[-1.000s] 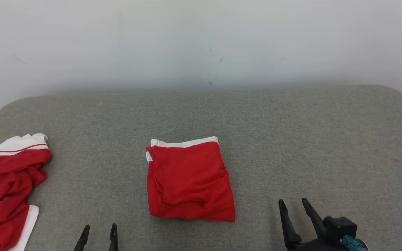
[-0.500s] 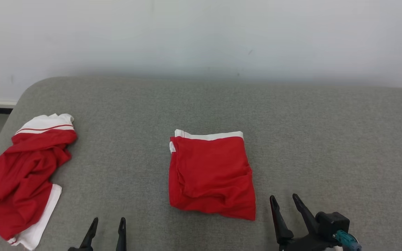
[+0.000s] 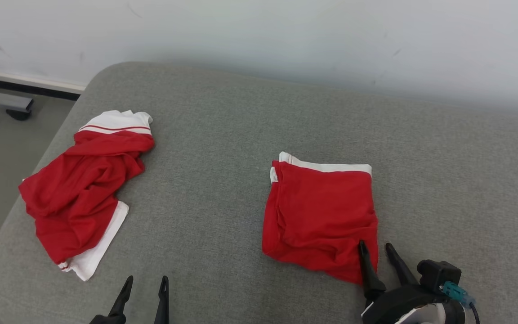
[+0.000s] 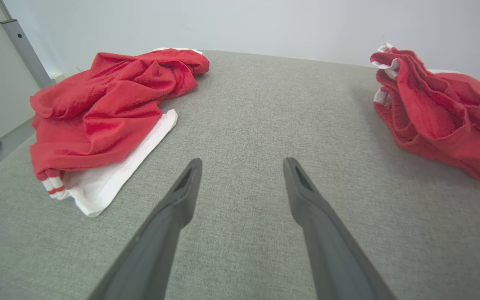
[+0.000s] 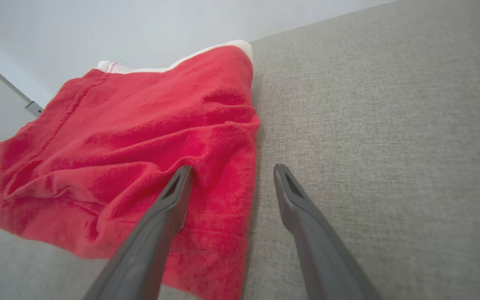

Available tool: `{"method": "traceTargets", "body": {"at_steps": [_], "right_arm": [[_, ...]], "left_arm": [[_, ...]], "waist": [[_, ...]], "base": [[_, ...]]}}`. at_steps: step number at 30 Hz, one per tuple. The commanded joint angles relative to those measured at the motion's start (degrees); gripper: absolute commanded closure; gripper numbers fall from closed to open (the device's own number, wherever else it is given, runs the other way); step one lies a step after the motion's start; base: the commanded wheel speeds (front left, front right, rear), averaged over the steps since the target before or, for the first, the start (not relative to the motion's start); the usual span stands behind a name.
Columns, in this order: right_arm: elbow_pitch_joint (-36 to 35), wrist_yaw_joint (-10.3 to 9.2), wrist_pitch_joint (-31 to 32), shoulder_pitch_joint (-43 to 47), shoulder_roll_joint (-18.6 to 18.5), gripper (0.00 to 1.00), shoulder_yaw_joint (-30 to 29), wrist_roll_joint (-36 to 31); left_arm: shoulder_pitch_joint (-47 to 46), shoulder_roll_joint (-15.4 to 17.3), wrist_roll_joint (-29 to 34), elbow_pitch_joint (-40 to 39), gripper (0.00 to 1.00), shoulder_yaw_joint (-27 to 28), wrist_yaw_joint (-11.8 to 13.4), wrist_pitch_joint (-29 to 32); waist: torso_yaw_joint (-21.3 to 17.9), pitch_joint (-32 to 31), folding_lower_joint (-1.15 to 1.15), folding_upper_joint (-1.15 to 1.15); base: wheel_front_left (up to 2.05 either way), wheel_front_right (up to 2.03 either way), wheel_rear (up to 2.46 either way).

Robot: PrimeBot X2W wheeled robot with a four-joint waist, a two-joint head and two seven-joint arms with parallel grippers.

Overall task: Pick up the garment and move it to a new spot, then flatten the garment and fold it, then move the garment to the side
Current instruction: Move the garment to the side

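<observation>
A folded red garment (image 3: 319,211) with a white band along its far edge lies near the middle of the grey cushion (image 3: 223,135); it also fills the left of the right wrist view (image 5: 140,146) and sits at the right of the left wrist view (image 4: 440,112). My right gripper (image 3: 376,252) stands open at its near right corner, one finger over the cloth, the other over bare cushion (image 5: 231,173). My left gripper (image 3: 146,285) is open above bare cushion near the front edge (image 4: 242,164), holding nothing.
A second red and white garment (image 3: 83,184) lies crumpled at the cushion's left end, shown again as the crumpled garment (image 4: 106,104). Beyond the left edge is floor with a metal frame foot (image 3: 7,105). A pale wall (image 3: 286,36) runs behind.
The head camera has swung left and down, so everything sits further right in the picture. The right gripper's finger now overlaps the folded garment's near corner. Both grippers stay open.
</observation>
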Motion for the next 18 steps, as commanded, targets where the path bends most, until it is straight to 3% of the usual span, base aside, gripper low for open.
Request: {"method": "traceTargets", "body": {"at_steps": [1,8,9,10,11,12,18], "right_arm": [[1.4,-0.10,0.0,-1.5,0.1,0.00,-0.5,-0.3],[8.1,-0.09,0.1,-4.3,0.2,0.00,0.9,1.2],[9.2,-0.07,0.1,-4.7,0.2,0.05,1.5,1.6],[10.1,0.00,0.2,-5.0,0.2,0.50,1.8,2.0],[10.9,0.02,0.2,-5.0,0.3,0.62,2.2,1.8],[11.5,0.03,0.2,-5.1,0.3,1.00,2.4,1.6],[11.0,0.03,0.2,-5.8,0.2,1.00,0.2,0.2]], "left_arm": [[-0.9,-0.1,-0.5,-0.1,0.00,-0.1,0.1,-0.2],[-0.5,-0.1,-0.4,-0.1,0.00,-0.3,0.0,-0.2],[-0.5,-0.1,-0.4,0.0,0.00,-0.3,0.0,-0.2],[-0.5,-0.1,-0.3,0.1,0.00,-0.3,0.0,-0.2],[-0.6,0.0,-0.2,0.1,0.00,-0.3,0.0,-0.2],[-0.6,0.0,-0.2,0.2,0.00,-0.3,-0.1,-0.2],[-0.5,0.0,0.1,0.0,0.00,0.0,0.0,-0.2]], "waist": [[2.3,1.4,0.00,0.00],[3.4,1.4,0.00,0.00],[3.5,1.4,0.00,0.00],[3.6,1.3,0.00,0.00],[3.6,1.2,0.00,0.00],[3.7,1.1,0.00,0.00],[3.3,0.9,0.00,0.00]], "base": [[0.00,0.00,0.00],[0.00,0.00,0.00],[0.00,0.00,0.00],[0.00,0.00,0.00],[0.00,0.00,0.00],[0.00,0.00,0.00],[0.00,0.00,0.00]]}}
